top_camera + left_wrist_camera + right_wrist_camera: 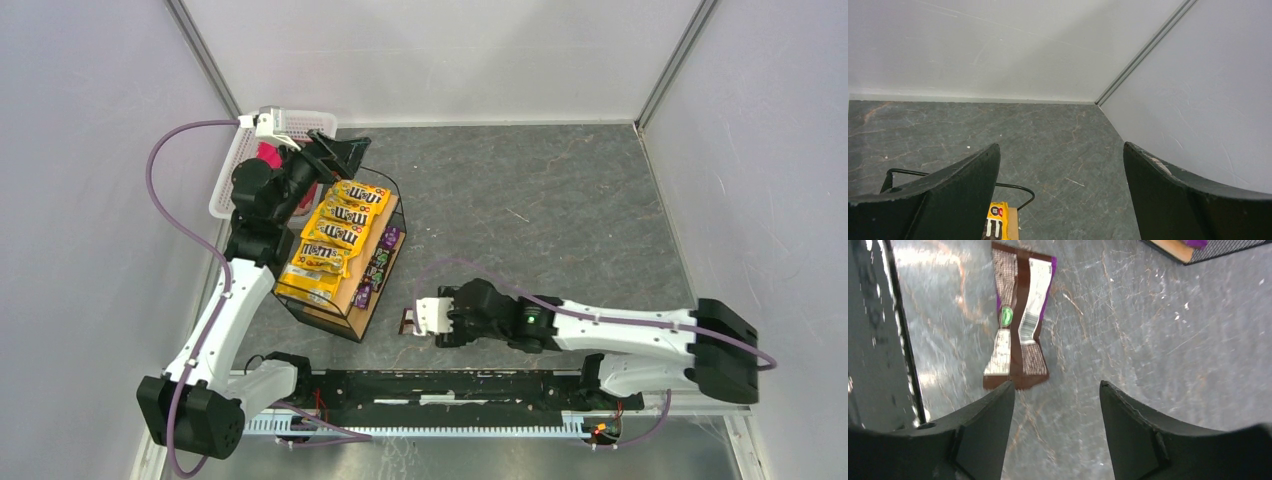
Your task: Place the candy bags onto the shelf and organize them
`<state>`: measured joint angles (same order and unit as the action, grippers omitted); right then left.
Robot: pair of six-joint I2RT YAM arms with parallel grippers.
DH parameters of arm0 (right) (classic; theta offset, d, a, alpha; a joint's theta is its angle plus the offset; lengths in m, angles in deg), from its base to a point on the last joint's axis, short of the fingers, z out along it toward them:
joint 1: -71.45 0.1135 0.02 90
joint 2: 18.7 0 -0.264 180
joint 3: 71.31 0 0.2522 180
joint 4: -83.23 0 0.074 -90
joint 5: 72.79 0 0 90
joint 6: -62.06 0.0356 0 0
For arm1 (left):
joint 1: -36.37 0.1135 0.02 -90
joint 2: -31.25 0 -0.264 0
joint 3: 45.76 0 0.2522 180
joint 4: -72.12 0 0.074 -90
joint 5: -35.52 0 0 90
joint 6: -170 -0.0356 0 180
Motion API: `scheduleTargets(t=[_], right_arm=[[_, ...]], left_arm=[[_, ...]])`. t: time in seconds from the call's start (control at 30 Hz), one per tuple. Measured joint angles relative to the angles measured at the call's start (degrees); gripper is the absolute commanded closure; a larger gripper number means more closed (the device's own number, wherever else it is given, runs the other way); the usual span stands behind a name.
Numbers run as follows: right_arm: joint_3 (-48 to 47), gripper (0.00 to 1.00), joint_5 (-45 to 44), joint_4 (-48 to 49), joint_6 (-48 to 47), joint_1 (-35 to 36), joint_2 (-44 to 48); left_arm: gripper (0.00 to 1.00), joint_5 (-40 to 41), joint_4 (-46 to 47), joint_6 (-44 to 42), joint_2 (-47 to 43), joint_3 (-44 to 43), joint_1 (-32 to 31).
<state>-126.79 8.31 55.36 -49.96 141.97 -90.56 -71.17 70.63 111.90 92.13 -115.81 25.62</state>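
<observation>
Shelf (362,272): wire rack w/ wooden plank, stood left of centre on the table (540,200), near the white basket (235,170).
Bags already placed: yellow bags (335,235) are overlapped in a row on the plank; small purple packets (378,262) are lined along its right edge.
Bag left over: one brown-purple packet (1018,320) is seen flat on the table, back side up, apart from the shelf.
Right gripper (1055,390): fingers spread, nothing held; it is hung low over the table w/ the packet's near end just beside one fingertip, not between the two.
Left gripper (1060,160): fingers wide apart, empty, poised above the shelf's far end.
Step judged: pickup of the last packet.
Risk 1: packet is off-centre to the fingers, so a closing stroke may shove it, not pinch it.
Risk 2: flat glossy film gives no edge to bite; fingertips may skid off.
Risk 3: if carried loosely, the packet may knock the ordered rows askew.
</observation>
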Motion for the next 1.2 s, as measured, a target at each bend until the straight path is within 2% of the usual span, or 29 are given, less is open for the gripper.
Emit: scheduleTargets(t=[0.2,0.33,0.43,0.6,0.77,1.2], right_arm=[[9.51,0.27,4.09,0.07,-18.78,0.0,11.04],[17.68,0.29,6.19,1.64,-29.66,0.0,13.81],[23.93,0.3,7.37,6.29,-36.81,0.0,14.84],[28.41,0.36,8.87,16.81,-43.1,0.24,15.06],[28.52,0.39,10.51,22.82,-46.58,0.24,10.62],[28.44,0.48,14.29,38.56,-50.56,0.24,-0.92]], left_arm=[[0.01,0.76,-0.04,-0.07,-2.43,0.0,0.0],[0.01,1.55,-0.07,-0.07,-3.32,0.0,0.0],[0.01,1.53,-0.15,-0.07,-3.23,0.0,0.0],[0.01,1.31,-0.15,-0.04,-3.06,0.0,0.0],[0.01,1.11,-0.15,-0.04,-2.86,0.0,0.0],[0.01,1.09,-0.13,-0.04,-2.69,0.0,0.0]])
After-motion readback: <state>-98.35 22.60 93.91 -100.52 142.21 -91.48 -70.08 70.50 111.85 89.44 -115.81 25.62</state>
